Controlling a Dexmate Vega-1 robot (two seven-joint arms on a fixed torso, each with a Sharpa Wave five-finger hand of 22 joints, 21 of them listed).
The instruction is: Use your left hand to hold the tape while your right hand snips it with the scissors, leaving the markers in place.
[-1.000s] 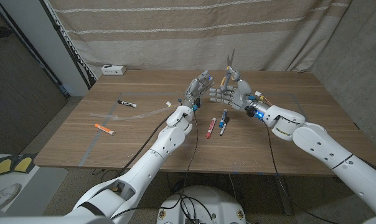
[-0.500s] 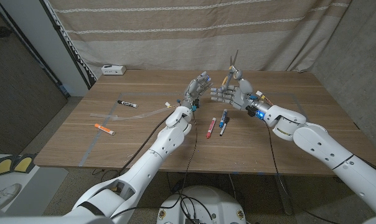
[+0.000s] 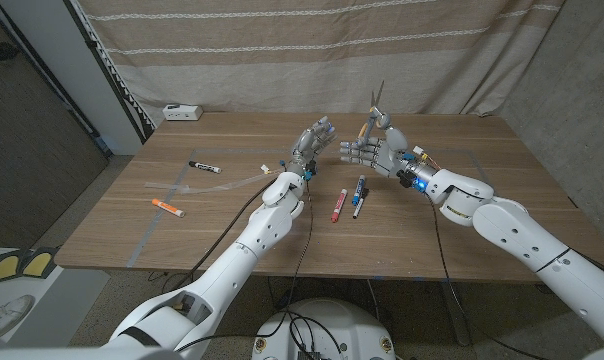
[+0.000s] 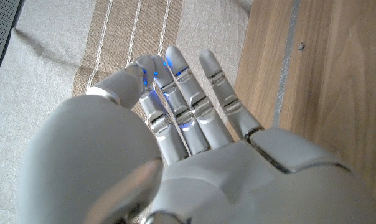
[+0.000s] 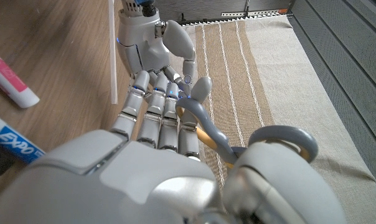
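Between the right hand's (image 3: pixel 374 150) nearly straight fingers (image 5: pixel 152 118) the scissors (image 3: pixel 373 108) are sitting gripped, grey handles (image 5: pixel 263 142) looping round the thumb side in the right wrist view and blades pointing up above the hand in the head view. Just across from those fingers the left hand (image 3: pixel 312 146) is standing raised over the desk (image 3: pixel 417 210), its fingers (image 4: pixel 188 93) reaching up close together and slightly bent; whether they are pinching anything cannot be told. In the right wrist view the left hand is facing the right one, nearly touching its fingertips, with a thin pale strip (image 5: pixel 112 62) beside it that may be tape.

Away from the left hand, toward the robot's left, a clear strip of tape (image 3: pixel 204 184) is lying along the desk; whether its near end reaches that hand is too faint to tell. Just below both hands, toward the robot, a red marker (image 3: pixel 337 204) and a blue marker (image 3: pixel 360 190) are lying side by side. On either side of the tape a black marker (image 3: pixel 204 166) and an orange marker (image 3: pixel 167 207) are lying well apart. At the far left corner of the desk a small white box (image 3: pixel 182 111) is sitting. Behind everything a striped cloth (image 3: pixel 282 50) is hanging.
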